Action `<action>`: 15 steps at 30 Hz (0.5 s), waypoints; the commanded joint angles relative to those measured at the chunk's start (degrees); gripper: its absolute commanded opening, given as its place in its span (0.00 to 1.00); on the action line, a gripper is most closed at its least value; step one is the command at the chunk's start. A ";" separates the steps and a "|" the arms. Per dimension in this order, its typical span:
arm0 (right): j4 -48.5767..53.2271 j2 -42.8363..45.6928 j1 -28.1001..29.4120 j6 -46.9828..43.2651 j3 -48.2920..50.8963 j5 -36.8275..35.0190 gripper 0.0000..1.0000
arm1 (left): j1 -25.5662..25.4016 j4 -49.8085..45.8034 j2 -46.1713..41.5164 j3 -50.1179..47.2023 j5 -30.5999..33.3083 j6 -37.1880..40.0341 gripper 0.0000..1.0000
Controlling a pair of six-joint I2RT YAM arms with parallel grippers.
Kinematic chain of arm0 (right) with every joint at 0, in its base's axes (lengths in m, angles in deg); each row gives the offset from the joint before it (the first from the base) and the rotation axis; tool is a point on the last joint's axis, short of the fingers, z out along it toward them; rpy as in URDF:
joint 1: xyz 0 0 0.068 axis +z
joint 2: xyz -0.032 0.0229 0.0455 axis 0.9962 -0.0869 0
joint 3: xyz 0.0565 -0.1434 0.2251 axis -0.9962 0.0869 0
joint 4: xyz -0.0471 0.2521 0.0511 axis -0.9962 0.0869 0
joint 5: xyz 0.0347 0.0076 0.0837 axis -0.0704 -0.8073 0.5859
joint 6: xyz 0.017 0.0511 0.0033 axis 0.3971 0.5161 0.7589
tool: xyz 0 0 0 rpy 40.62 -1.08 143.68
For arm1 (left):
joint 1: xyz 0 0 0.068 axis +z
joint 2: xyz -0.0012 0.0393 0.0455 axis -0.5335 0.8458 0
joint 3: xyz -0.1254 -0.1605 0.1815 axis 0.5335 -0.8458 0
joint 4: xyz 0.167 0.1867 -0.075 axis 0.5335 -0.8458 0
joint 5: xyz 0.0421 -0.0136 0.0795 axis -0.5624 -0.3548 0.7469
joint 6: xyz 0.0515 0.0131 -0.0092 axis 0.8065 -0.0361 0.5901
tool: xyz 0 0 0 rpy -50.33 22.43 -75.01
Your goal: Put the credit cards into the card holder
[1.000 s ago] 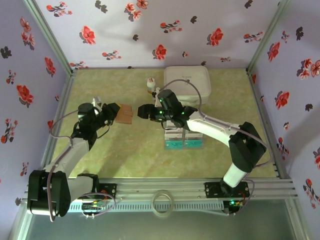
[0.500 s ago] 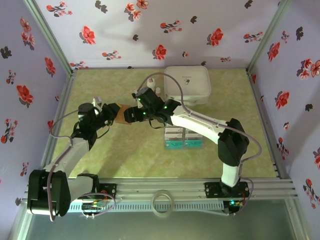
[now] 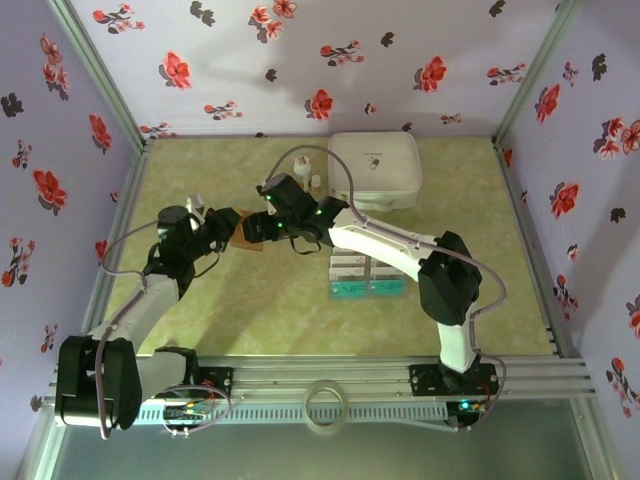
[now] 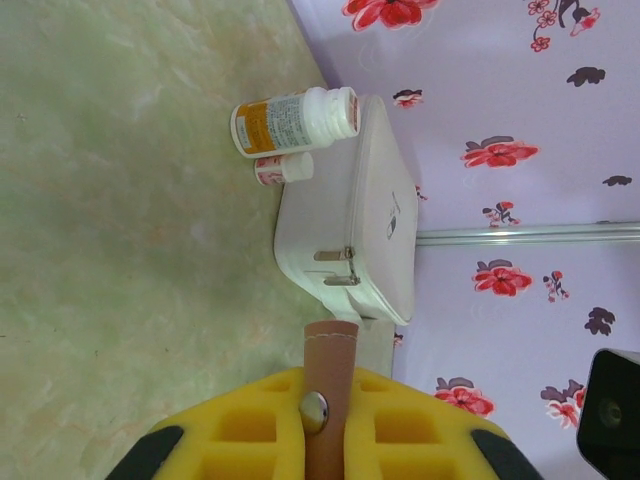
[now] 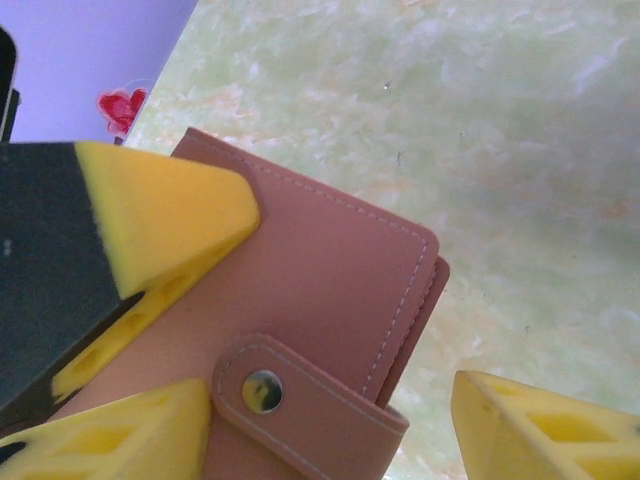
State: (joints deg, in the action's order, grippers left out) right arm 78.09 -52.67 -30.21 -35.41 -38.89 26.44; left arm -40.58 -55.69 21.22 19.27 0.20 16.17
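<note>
Card holder (image 5: 320, 300) left-centre held above bench (image 3: 250, 320), btwn left end effector (image 3: 226, 228) & right end effector (image 3: 254, 228). Box (image 3: 375, 168) at back, bottles (image 3: 301, 170) just left of it. Credit cards (image 3: 366, 280) in front of box.

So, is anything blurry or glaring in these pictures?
Top view: soft even light, no harsh shadows on the table. Left wrist view: bottles and white box sharp, the near yellow pads slightly soft. Right wrist view: wallet stitching crisp, its snap glinting.

Brown card holder (image 5: 330, 290), white box (image 4: 380, 220), green marbled table (image 4: 120, 200), lilac red-flowered walls (image 4: 500, 80)
</note>
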 commanded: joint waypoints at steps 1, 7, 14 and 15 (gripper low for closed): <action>-0.01 -1.92 0.42 -1.27 -1.52 -4.25 0.63 | 0.04 0.49 0.11 1.77 -0.97 1.15 0.03; 5.89 -1.68 0.41 -2.07 -0.45 -15.23 0.53 | 0.04 0.63 0.23 1.43 -0.89 1.41 0.03; 9.59 6.60 -2.67 0.38 8.76 -22.63 0.46 | 0.02 0.87 0.54 0.99 -0.79 1.67 0.02; 8.52 8.12 -3.02 0.56 10.11 -21.65 0.46 | 0.07 0.96 0.64 0.90 -0.72 1.72 0.02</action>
State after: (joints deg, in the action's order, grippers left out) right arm 83.29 -49.68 -31.32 -36.09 -31.75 9.81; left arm -40.58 -56.63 21.97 19.27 0.26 16.63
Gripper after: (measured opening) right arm 0.460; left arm 0.115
